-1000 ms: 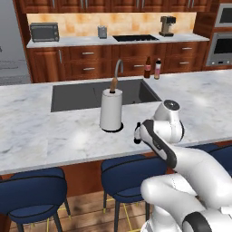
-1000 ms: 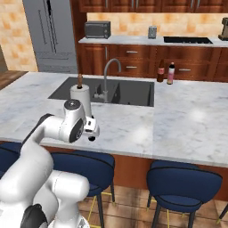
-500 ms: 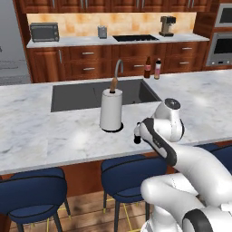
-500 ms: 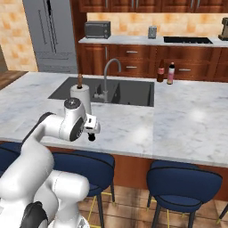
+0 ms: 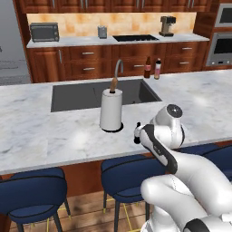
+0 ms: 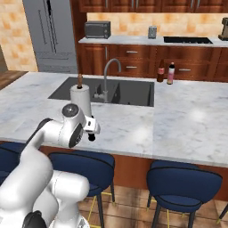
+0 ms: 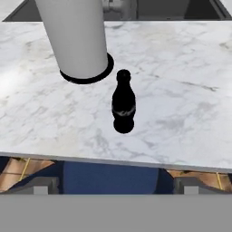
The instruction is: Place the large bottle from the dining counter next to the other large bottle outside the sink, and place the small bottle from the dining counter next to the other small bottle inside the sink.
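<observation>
Small black bottle point(image 7: 123, 102): we find it upright on the white marble counter point(image 5: 41, 131), close to the counter's near edge and just beside the paper towel roll point(image 5: 111, 109), apart from it. In the left base view we see only a little of it at the arm's wrist point(image 5: 137, 138).

Paper towel roll: we see it upright on a dark round base, standing between the near edge and the sink point(image 5: 72, 96).

Sink: a dark basin set in the counter, with a curved faucet point(image 6: 108, 75) at its near side.

Brown bottle point(image 5: 147, 68) and pale pink bottle point(image 5: 157, 69): we see them side by side, close together, on the counter's far edge, to the right beyond the sink.

Gripper point(image 6: 91, 132): we see it low at the near edge above the blue stools point(image 6: 82, 165), aimed at the small black bottle, jaws spread wide and holding nothing.
</observation>
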You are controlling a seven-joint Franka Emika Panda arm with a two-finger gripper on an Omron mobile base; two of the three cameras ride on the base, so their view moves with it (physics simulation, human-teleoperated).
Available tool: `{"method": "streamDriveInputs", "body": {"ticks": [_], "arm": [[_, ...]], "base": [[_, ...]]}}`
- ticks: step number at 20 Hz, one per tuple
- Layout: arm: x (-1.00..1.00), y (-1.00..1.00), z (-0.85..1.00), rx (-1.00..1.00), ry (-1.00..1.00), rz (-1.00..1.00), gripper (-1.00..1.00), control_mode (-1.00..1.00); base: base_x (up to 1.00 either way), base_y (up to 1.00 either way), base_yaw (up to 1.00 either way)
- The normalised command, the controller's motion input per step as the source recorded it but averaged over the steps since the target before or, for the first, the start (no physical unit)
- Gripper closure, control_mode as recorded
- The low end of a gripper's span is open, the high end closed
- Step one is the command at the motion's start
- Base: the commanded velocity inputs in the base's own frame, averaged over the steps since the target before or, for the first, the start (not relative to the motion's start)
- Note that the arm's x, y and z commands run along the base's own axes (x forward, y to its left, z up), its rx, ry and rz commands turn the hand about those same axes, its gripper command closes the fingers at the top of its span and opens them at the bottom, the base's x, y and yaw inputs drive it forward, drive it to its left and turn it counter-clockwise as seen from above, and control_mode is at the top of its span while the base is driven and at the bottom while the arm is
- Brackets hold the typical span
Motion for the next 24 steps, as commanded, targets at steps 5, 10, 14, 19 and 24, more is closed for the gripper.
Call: {"method": "streamDriveInputs", "body": {"ticks": [5,10,14,19,24], "arm": [[0.30,0.00,0.00,0.00,0.00,0.00,-1.00,-1.00],[0.39,0.00,0.00,0.00,0.00,0.00,-1.00,-1.00],[0.32,0.00,-0.01,0.00,0.00,0.00,-1.00,-1.00],[0.33,0.00,-0.14,0.00,0.03,0.00,-1.00,-1.00],[0.31,0.00,-0.23,0.00,0.05,0.00,-1.00,-1.00]], "base": [[0.00,0.00,0.00],[0.00,0.00,0.00],[0.00,0.00,0.00],[0.00,0.00,0.00],[0.00,0.00,0.00]]}}
